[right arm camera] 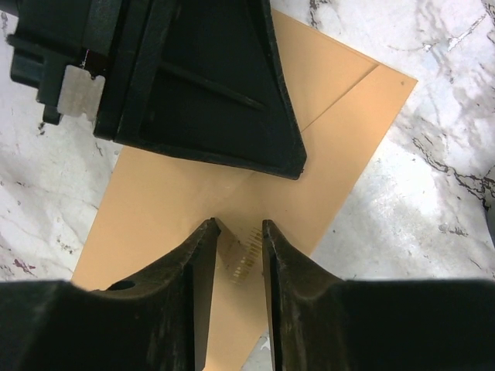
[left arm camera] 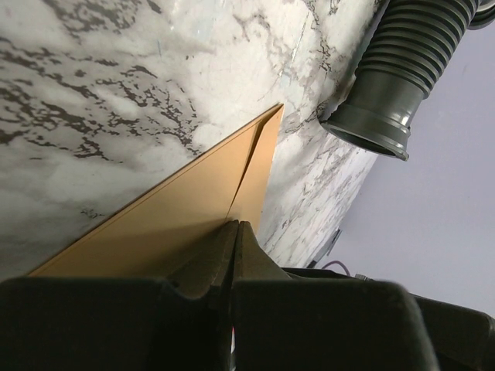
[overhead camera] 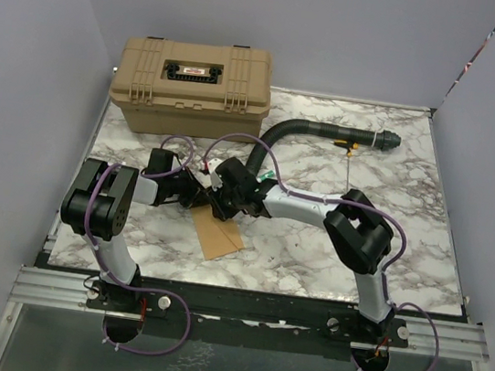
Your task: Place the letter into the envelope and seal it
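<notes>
My left claw [left arm camera: 236, 226] is clamped on the envelope [left arm camera: 170, 224] edge; my right claw [right arm camera: 238, 229] is slightly apart over it.

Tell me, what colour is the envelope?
The envelope is plain orange-tan, clearest in the right wrist view.

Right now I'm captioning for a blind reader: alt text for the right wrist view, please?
An orange-tan envelope lies flat on a marble table, flap crease showing. The right arm's dark jaws, slightly apart, reach over it from the bottom edge; the left arm's black jaws cover its upper left.
</notes>
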Controlling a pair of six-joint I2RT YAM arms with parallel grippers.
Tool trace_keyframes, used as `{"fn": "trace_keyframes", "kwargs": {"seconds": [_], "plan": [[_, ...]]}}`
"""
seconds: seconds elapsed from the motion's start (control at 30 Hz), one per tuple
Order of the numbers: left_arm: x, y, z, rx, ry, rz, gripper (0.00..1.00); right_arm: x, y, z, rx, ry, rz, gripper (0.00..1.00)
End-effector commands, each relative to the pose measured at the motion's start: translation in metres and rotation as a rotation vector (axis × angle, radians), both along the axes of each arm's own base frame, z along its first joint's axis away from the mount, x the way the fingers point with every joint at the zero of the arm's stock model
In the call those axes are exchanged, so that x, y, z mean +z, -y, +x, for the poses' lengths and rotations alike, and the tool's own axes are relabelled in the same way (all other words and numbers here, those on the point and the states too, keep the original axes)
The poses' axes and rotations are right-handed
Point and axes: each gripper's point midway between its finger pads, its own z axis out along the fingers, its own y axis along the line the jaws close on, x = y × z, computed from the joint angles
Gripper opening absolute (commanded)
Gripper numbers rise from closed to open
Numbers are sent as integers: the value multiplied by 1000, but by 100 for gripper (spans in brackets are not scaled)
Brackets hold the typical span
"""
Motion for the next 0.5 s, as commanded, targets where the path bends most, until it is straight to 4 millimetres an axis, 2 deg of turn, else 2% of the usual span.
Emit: {"fn": "trace_keyframes", "kwargs": {"seconds": [0.0,0.17,0.47], "plan": [[-78,-34,-69,44,-310,239,0,-74,61,-61,30,-220,-324,35],[-78,-36,-69,48,-310,240,0,-81,65,-68,52,-213,-372,36],[-78,-39,-66,61,-311,239,0,-89,93,-88,81,-216,-471,34]]}}
